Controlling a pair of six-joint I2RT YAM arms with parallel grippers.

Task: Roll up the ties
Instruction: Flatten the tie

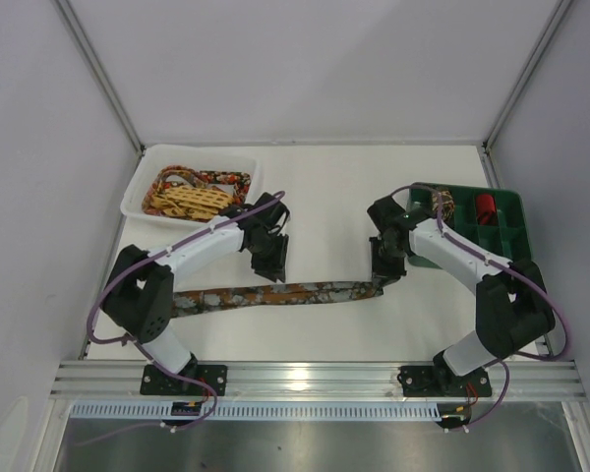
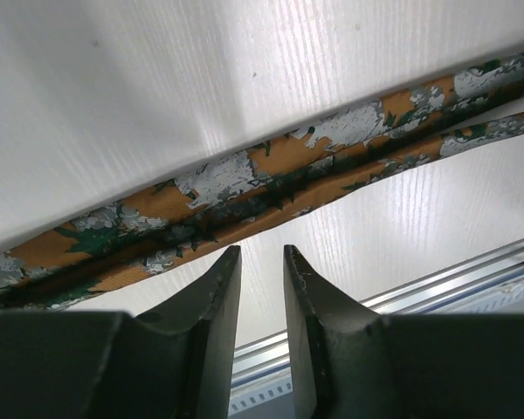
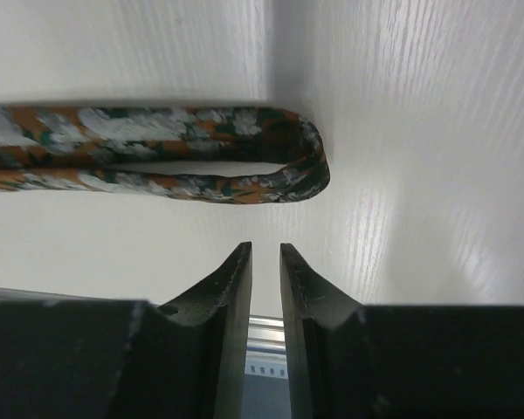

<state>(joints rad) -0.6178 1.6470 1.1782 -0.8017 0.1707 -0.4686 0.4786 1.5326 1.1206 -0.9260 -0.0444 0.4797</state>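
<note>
A dark brown and orange mottled tie (image 1: pixel 275 294) lies flat and doubled along the table between both arms. In the left wrist view the tie (image 2: pixel 244 188) runs diagonally just past my left gripper (image 2: pixel 262 249), whose fingers stand slightly apart with nothing between them. In the right wrist view the tie's folded end (image 3: pixel 301 161) curls just beyond my right gripper (image 3: pixel 265 246), also narrowly open and empty. From above, the left gripper (image 1: pixel 272 271) hangs over the tie's middle and the right gripper (image 1: pixel 383 277) over its right end. More ties (image 1: pixel 189 200), yellow lattice and red-floral, lie in a tray.
The white tray (image 1: pixel 138 187) stands at the back left. A green compartment box (image 1: pixel 506 236) at the back right holds a red coil (image 1: pixel 485 206) and a brownish coil (image 1: pixel 442 206). An aluminium rail (image 1: pixel 315 377) runs along the near edge.
</note>
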